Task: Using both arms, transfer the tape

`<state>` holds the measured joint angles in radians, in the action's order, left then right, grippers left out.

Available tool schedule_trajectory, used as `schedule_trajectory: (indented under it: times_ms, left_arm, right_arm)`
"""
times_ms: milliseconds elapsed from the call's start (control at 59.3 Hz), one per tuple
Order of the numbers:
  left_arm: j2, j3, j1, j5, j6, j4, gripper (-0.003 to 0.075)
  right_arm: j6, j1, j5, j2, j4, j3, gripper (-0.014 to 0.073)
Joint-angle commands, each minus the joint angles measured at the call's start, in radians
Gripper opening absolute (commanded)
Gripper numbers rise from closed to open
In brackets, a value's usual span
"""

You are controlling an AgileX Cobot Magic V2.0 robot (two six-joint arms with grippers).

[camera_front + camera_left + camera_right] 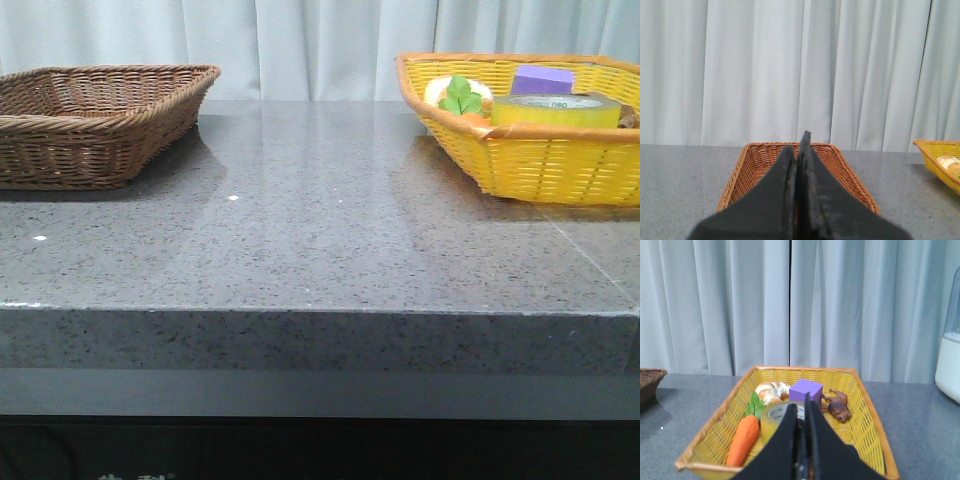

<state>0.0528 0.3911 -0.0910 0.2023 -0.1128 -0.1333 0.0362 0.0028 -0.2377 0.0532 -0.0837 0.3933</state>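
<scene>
The yellow tape roll (pixel 555 109) lies flat in the yellow basket (pixel 520 160) at the table's right. In the right wrist view the tape (pixel 772 421) sits mid-basket, partly hidden behind my right gripper (pixel 800 410), which is shut and empty, back from the basket's near rim. My left gripper (pixel 797 146) is shut and empty, in front of the brown wicker basket (pixel 757 165). Neither arm shows in the front view.
The yellow basket (pixel 865 425) also holds an orange carrot (pixel 742 440), a purple block (pixel 806 390), a bread piece (pixel 771 391) and a brown animal figure (pixel 837 406). The brown basket (pixel 90 120) stands at the table's left. A white container (pixel 950 365) stands right of the yellow basket.
</scene>
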Motion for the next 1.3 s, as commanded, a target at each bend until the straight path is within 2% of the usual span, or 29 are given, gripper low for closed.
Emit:
schedule_trajectory:
  times_ms: [0,287,827,928,995,1029,1046,1063,1113,1181,1231,1282]
  left_arm:
    - [0.083,0.124,-0.006,0.009,0.010,-0.006,-0.0020]
    - [0.383,0.414,-0.006,0.282,0.010,-0.032,-0.0020]
    - [0.679,0.425,-0.006,0.277,0.010,-0.025,-0.0020]
    - [0.716,0.425,-0.006,0.273,0.010,-0.013,-0.0016]
    - [0.735,0.425,-0.006,0.271,0.010,-0.009,0.0045]
    - [0.743,0.425,-0.006,0.268,0.010,-0.009,0.0102]
    - [0.747,0.425,-0.006,0.269,0.010,-0.009,0.0142]
    - [0.749,0.425,-0.006,0.266,0.010,-0.009,0.0172]
    - [0.754,0.425,-0.006,0.257,0.008,-0.009,0.0302]
    - [0.767,0.425,-0.006,0.238,0.008,-0.002,0.0442]
    - [0.772,0.425,-0.006,0.224,0.008,-0.002,0.0504]
    - [0.777,0.425,-0.006,0.207,0.008,-0.002,0.0517]
  right_arm:
    - [0.006,-0.001,-0.006,0.091,0.012,0.125,-0.0067]
    - [0.006,-0.001,-0.257,0.370,0.011,0.397,-0.0067]
    - [0.006,-0.001,-0.306,0.669,0.011,0.413,-0.0067]
    - [0.007,-0.001,-0.306,0.703,0.012,0.413,-0.0039]
    - [0.007,-0.001,-0.307,0.719,0.012,0.413,0.0053]
    - [0.007,-0.001,-0.310,0.728,0.012,0.413,0.0126]
    - [0.007,-0.001,-0.310,0.732,0.012,0.413,0.0192]
    - [0.007,-0.001,-0.311,0.736,0.012,0.413,0.0209]
    - [0.007,-0.001,-0.311,0.748,0.012,0.413,0.0363]
    - [0.007,-0.001,-0.311,0.763,0.012,0.413,0.0482]
    - [0.007,-0.001,-0.311,0.772,0.012,0.413,0.0518]
    - [0.007,-0.001,-0.309,0.783,0.012,0.414,0.0521]
